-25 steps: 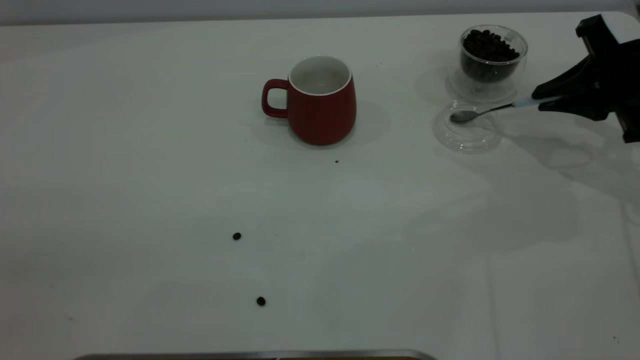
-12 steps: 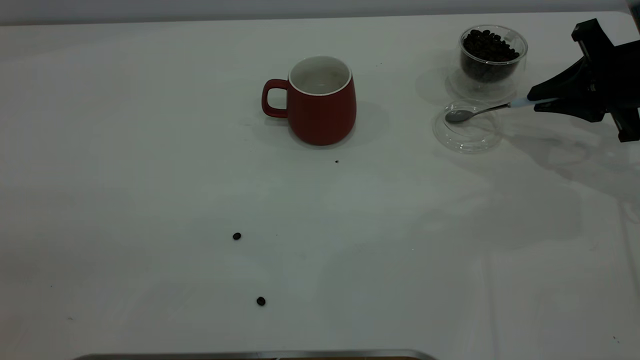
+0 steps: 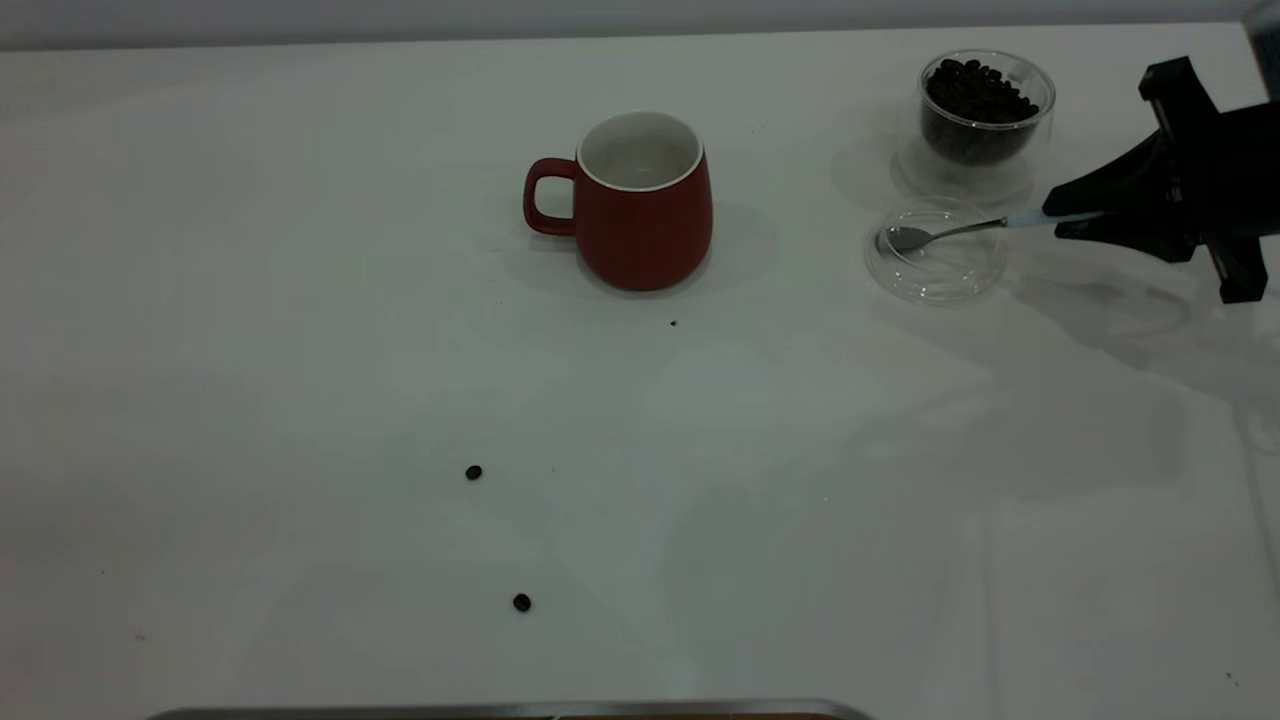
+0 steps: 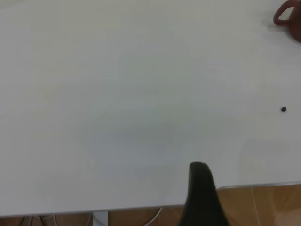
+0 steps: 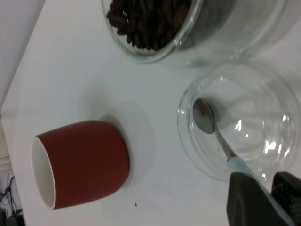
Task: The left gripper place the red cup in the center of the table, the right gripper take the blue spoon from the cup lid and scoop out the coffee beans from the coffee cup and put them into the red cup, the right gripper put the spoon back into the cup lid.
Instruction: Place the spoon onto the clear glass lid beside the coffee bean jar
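Your blue spoon [image 3: 985,226] has its metal bowl resting in the cup lid [image 3: 935,265], handle sticking out toward the right gripper [image 3: 1062,216], whose jaws are clamped on the pale handle tip. The coffee cup [image 3: 985,112] sits just behind the lid, the red cup [image 3: 640,205] mid-table. Your left gripper [image 4: 202,197] is open and empty, though only one finger shows.

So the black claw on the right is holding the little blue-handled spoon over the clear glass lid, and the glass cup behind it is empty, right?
Not quite: the small clear glass cup is full of dark coffee beans, as the exterior view shows. The rest holds: the right gripper grips the blue-handled metal spoon over the round clear glass lid.
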